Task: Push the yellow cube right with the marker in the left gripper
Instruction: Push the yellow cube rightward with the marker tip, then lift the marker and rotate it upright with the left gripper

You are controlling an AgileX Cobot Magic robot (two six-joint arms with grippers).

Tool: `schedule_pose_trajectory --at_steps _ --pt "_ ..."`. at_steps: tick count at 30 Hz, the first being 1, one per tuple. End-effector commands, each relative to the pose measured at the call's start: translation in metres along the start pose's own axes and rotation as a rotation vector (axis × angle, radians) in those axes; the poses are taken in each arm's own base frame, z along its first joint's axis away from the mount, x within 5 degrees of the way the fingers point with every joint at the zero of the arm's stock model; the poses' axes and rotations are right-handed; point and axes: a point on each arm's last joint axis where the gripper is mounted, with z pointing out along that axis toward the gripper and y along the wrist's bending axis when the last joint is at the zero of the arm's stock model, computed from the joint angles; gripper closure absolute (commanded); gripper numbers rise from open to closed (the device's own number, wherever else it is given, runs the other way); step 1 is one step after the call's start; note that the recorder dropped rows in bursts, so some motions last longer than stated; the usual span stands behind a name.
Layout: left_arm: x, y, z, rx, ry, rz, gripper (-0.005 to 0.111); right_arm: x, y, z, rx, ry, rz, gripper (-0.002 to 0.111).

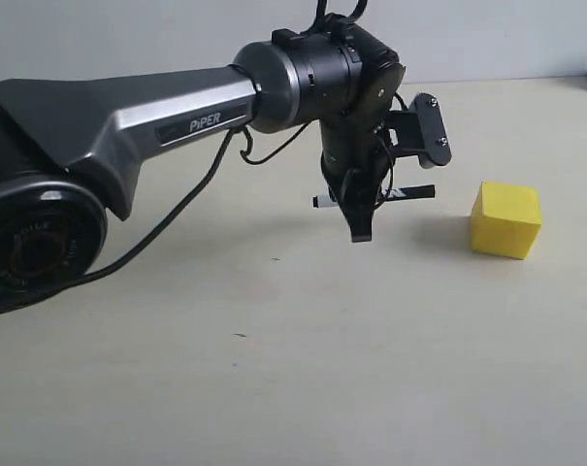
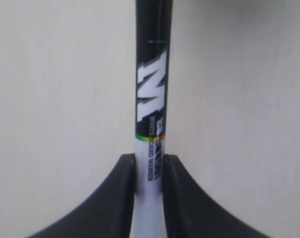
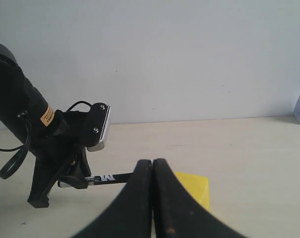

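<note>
Marker (image 1: 414,192): slim pen with a white barrel, a black printed label and black ends. It is lying level and crosswise in the grip. In the exterior view its ends are pointing to nine and three o'clock.

Left gripper (image 1: 359,225): black two-fingered claw, hanging toward six o'clock. Its fingers are clamping the white part of the barrel just beside the label.

Yellow cube (image 1: 506,220): plain bright yellow block with sharp edges. It is sitting flat on one face at three o'clock from the marker. The marker's three o'clock end is standing near the cube but apart from it.
</note>
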Motion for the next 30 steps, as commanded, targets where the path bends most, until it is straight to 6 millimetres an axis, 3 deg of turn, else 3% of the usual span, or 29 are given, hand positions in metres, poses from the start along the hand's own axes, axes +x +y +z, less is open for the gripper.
schedule_pose_trajectory --at_steps 1,9,13,21,30 --pt "-0.015 -0.008 -0.009 -0.01 -0.056 0.004 0.107 0.001 0.0 0.0 -0.001 -0.009 -0.002 0.108" --pt "-0.041 -0.037 -0.006 0.0 -0.087 0.078 0.107 0.001 0.0 0.0 -0.001 -0.009 -0.002 0.108" --pt "-0.044 -0.039 -0.007 -0.011 -0.087 0.098 0.107 0.001 0.0 0.0 -0.001 -0.009 -0.002 0.108" --pt "-0.024 -0.026 -0.004 0.025 -0.005 0.051 0.107 0.001 0.0 0.0 -0.001 -0.009 -0.002 0.108" --pt "0.002 -0.003 -0.03 0.063 0.074 -0.158 0.107 0.001 0.0 0.0 -0.001 -0.009 -0.002 0.108"
